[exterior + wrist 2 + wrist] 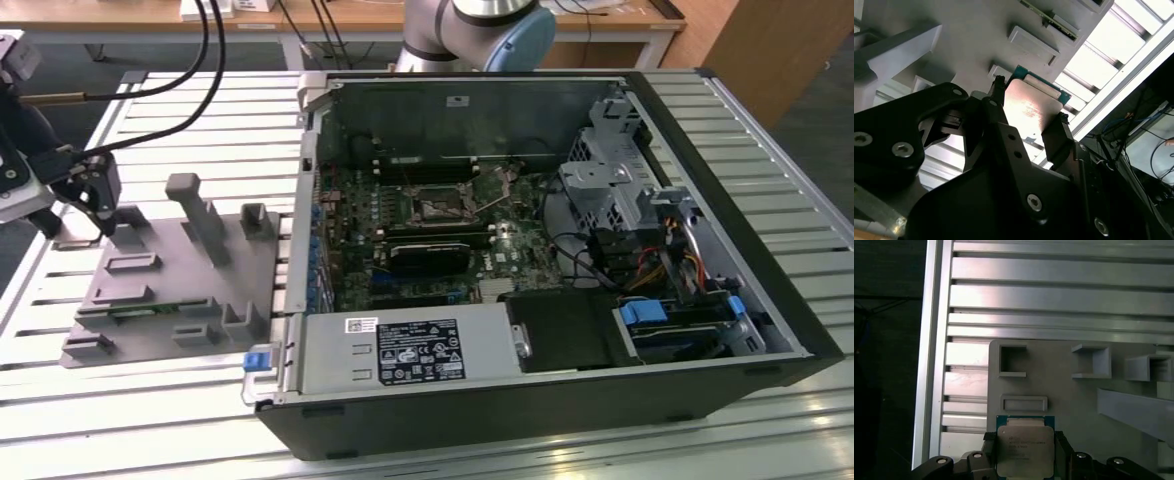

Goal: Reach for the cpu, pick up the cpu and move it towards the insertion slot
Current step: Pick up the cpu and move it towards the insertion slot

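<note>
The cpu [1025,449], a small square chip with a silvery top and a green rim, sits between my gripper's [1025,440] two black fingers. In the second wrist view the gripper [1030,100] is shut on the cpu [1034,107], with a finger [996,107] pressed to each side. It hangs close over the far corner of the grey fixture [174,290], at the exterior view's left, where the gripper [96,215] stands. The insertion slot [438,205], a dark square socket with a metal frame, lies on the motherboard inside the open computer case, well off to the exterior view's right.
The fixture [1069,390] carries raised posts and rectangular recesses, and a green memory stick [147,308] lies near its front. The computer case [561,400] has high walls around the motherboard. Cables [174,70] hang behind the arm. Everything rests on a slatted metal table [174,110].
</note>
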Tool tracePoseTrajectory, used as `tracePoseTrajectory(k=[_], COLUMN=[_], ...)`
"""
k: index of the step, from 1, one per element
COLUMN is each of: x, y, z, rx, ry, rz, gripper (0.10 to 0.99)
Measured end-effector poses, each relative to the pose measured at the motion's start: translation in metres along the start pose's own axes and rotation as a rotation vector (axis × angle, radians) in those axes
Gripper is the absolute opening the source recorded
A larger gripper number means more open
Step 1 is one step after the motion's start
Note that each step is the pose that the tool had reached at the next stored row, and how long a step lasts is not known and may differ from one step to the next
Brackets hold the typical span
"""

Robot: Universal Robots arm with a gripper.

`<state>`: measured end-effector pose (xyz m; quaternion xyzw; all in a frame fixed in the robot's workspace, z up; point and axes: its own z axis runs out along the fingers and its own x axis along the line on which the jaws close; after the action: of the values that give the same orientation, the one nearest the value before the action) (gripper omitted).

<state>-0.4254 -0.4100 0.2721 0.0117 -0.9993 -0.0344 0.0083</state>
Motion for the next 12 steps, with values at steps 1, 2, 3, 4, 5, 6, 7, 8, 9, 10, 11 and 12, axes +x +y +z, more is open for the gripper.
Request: tracePoseTrajectory(k=[1, 2, 3, 4, 5, 6, 7, 8, 9, 10, 11, 12], x=[0.0000, 0.0000, 0.0001, 0.0001, 0.0001, 0.0001, 0.0001, 0.0001, 0.0001, 0.0001, 0.0002, 0.0002], y=[0.0001, 0.0002, 0.0002, 0.0003, 0.0004, 0.0004, 0.0005, 0.0005, 0.0006, 0.0006, 0.0006, 0.0007], z=[-0.0009, -0.0020, -0.0030, -0.0041, -0.0051, -0.0060, -0.0067, -0.0073, -0.0078, -0.0083, -0.0089, -0.0093], rx=[0.000, 0.000, 0.000, 0.000, 0.000, 0.000, 0.000, 0.000, 0.000, 0.000, 0.000, 0.000], ry=[0.0001, 0.0000, 0.0000, 0.0000, 0.0000, 0.0001, 0.0001, 0.0000, 0.0000, -0.0001, 0.0000, 0.0000], rz=[0.000, 0.000, 0.000, 0.000, 0.000, 0.000, 0.000, 0.000, 0.000, 0.000, 0.000, 0.000], gripper=[0.545, 0.545, 0.545, 0.545, 0.545, 0.545, 0.545, 0.545, 0.545, 0.545, 0.545, 0.545])
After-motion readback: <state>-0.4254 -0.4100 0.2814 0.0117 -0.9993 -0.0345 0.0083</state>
